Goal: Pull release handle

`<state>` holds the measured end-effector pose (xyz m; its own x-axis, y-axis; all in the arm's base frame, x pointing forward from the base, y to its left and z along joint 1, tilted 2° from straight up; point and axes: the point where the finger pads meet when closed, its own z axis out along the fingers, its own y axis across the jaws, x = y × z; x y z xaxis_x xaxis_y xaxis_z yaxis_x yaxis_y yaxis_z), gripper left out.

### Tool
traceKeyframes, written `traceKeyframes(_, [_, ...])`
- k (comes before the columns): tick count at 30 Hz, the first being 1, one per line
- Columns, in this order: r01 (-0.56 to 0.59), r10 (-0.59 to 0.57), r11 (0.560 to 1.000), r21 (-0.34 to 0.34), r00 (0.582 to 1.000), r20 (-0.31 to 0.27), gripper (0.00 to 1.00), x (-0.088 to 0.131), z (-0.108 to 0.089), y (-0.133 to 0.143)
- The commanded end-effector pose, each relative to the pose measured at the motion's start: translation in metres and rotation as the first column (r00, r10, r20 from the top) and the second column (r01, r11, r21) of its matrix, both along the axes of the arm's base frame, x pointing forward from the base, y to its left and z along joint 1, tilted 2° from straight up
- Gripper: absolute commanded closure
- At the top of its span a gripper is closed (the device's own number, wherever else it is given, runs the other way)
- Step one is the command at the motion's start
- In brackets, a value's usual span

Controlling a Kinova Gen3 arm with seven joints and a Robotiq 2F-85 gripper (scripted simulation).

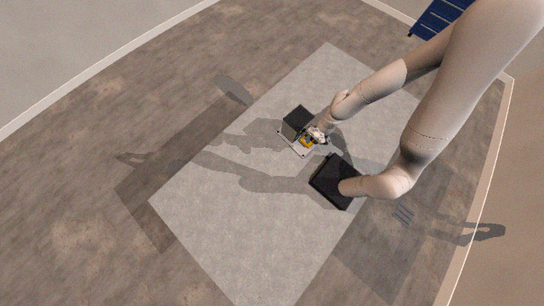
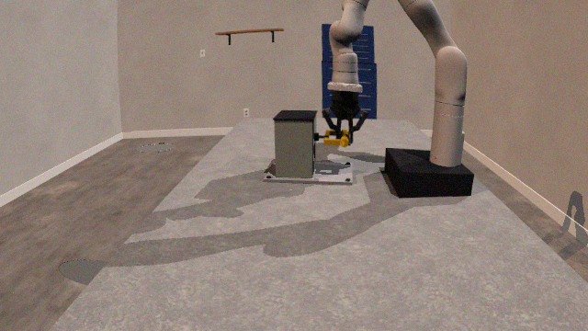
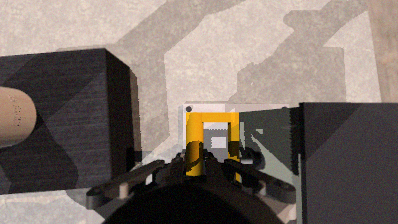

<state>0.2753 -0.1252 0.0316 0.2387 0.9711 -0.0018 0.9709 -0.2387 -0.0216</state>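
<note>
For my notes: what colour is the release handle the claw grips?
Yellow release handle, clearest in the wrist view.
</note>
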Motion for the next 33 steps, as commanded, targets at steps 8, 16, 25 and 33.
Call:
traceKeyframes(8, [-0.001, 0.001, 1.000, 0.001, 1.000, -0.012, 1.00, -0.025, 0.001, 0.006])
traceKeyframes(16, [-0.001, 0.001, 1.000, 0.001, 1.000, -0.012, 1.00, -0.039, 0.001, 0.010])
traceKeyframes(25, [-0.001, 0.001, 1.000, 0.001, 1.000, -0.012, 1.00, -0.054, 0.002, 0.013])
traceKeyframes(33, [-0.001, 0.001, 1.000, 0.001, 1.000, -0.012, 1.00, -0.056, 0.002, 0.014])
